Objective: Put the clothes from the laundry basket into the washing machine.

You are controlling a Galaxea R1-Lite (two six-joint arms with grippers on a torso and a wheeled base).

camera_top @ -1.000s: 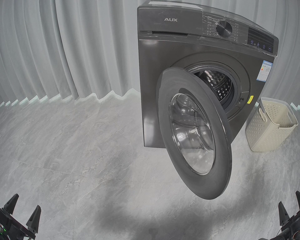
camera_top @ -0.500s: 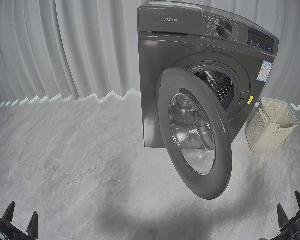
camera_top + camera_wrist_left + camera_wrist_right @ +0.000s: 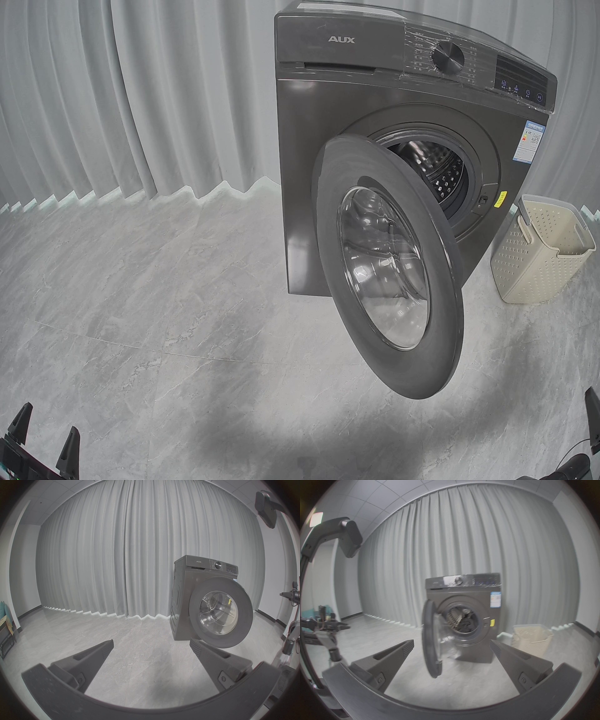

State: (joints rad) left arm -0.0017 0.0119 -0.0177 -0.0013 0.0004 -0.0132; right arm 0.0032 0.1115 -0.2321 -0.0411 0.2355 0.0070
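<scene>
In the head view, the washing machine (image 3: 325,187) is seen at about 1 o'clock from the middle of the scene. It stands upright on the pale tiled floor (image 3: 156,300) in front of a grey pleated curtain (image 3: 137,94). Its front is turned toward 5 o'clock. The round door (image 3: 384,269) is swung wide open on its hinge at the 9 o'clock side of the opening, and its free edge is pointed toward 5 o'clock, out over the floor. The drum (image 3: 437,165) is exposed behind it. In the right wrist view, a dark heap (image 3: 467,625), which looks like clothes, is seen lying low inside the drum.

The laundry basket (image 3: 531,262) is found at 3 o'clock, just beside the machine on the robot's right, apart from the door. It is set upright on the floor with its mouth upward. The longer side of its rim is laid from about 10 o'clock to 4 o'clock, and its perforated walls are narrowed toward the base.

The left gripper (image 3: 45,432) is held low at 7 o'clock, well apart from the machine, with its fingers spread and nothing between them. The right gripper (image 3: 451,643) is held at 5 o'clock, likewise spread wide with nothing between its fingers, and it is aimed at the open door and drum from a distance.
</scene>
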